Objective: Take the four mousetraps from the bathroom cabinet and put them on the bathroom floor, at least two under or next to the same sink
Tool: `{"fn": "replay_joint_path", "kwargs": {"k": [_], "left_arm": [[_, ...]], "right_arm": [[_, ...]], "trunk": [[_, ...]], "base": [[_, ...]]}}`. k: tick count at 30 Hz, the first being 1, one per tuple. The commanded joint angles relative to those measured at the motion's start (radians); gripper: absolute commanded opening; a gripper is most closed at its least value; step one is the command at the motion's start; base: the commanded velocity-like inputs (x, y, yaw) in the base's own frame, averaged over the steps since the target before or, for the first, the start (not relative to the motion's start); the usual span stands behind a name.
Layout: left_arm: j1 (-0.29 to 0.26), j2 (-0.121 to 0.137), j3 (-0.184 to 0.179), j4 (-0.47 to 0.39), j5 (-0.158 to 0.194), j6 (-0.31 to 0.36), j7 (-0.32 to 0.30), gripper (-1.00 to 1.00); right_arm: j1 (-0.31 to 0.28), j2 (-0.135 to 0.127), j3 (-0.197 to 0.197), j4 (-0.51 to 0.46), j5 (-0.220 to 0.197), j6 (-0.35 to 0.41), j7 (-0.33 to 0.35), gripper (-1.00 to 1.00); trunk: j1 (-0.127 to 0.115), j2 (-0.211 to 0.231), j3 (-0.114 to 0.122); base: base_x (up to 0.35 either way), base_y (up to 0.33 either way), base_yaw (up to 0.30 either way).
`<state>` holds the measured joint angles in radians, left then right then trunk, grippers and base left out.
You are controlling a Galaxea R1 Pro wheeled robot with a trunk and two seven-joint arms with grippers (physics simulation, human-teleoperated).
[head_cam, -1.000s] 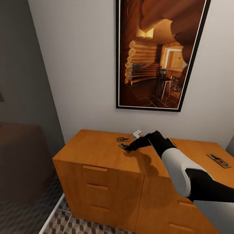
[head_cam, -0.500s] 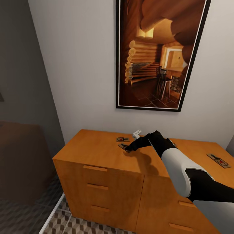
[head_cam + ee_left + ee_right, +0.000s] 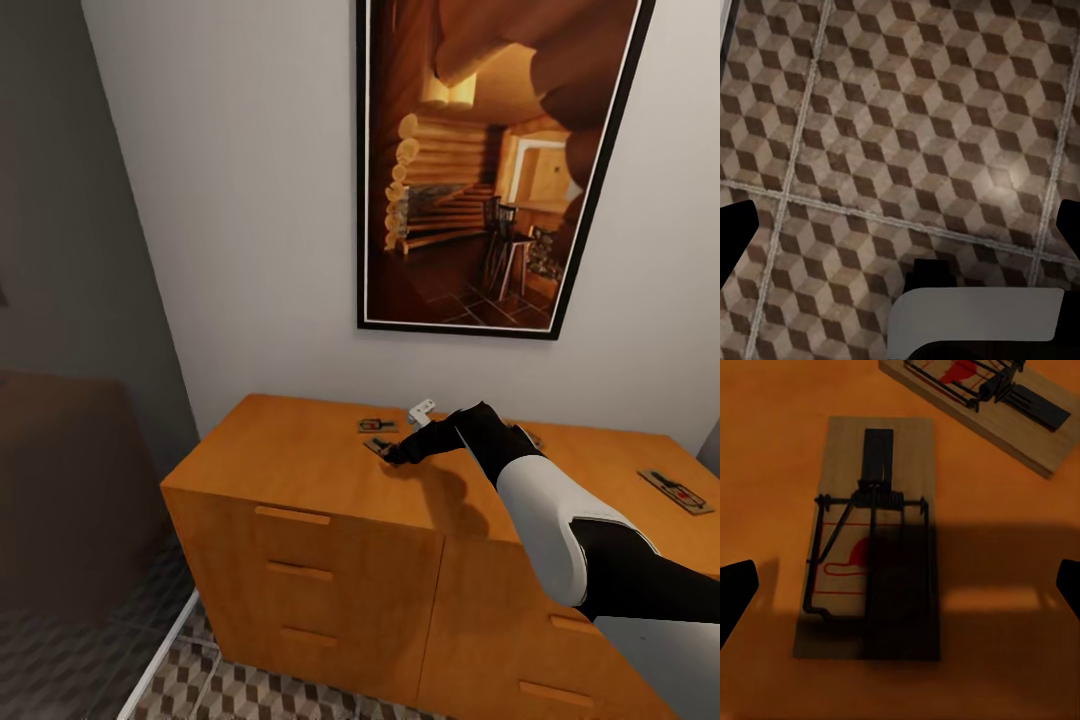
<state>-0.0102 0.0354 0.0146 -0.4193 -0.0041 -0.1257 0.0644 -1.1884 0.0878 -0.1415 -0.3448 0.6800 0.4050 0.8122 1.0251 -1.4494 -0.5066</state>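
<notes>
Mousetrap right under my right gripper, lying flat on the orange-brown cabinet top, red spot and black spring facing up. My fingertips sit wide apart at either edge of the right wrist view, nothing between them but the trap below. A second mousetrap lies just beside it, angled, near the white wall. In the head view a third trap rests well apart toward the cabinet's far right end. Above hangs a big framed picture of a log-cabin interior. My left gripper hangs over the bathroom floor, cube-pattern tiles in brown and beige with pale grout, its tips spread wide too and empty.
</notes>
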Motion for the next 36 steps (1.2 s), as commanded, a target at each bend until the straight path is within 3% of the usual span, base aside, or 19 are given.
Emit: {"fn": "replay_joint_path", "kwargs": {"k": [1, 36], "left_arm": [[-0.001, 0.000, 0.001, 0.001, 0.000, -0.003, 0.002, 1.00], [-0.001, 0.000, 0.001, 0.001, 0.000, -0.003, 0.002, 1.00]], "right_arm": [[0.000, 0.001, -0.008, -0.002, 0.006, 0.008, 0.005, 1.00], [0.000, 0.001, -0.007, -0.002, 0.007, 0.008, 0.004, 1.00]], "trunk": [[0.000, -0.001, -0.002], [0.000, -0.001, -0.013]], "base": [[0.000, 0.000, 0.000], [0.000, 0.000, 0.000]]}}
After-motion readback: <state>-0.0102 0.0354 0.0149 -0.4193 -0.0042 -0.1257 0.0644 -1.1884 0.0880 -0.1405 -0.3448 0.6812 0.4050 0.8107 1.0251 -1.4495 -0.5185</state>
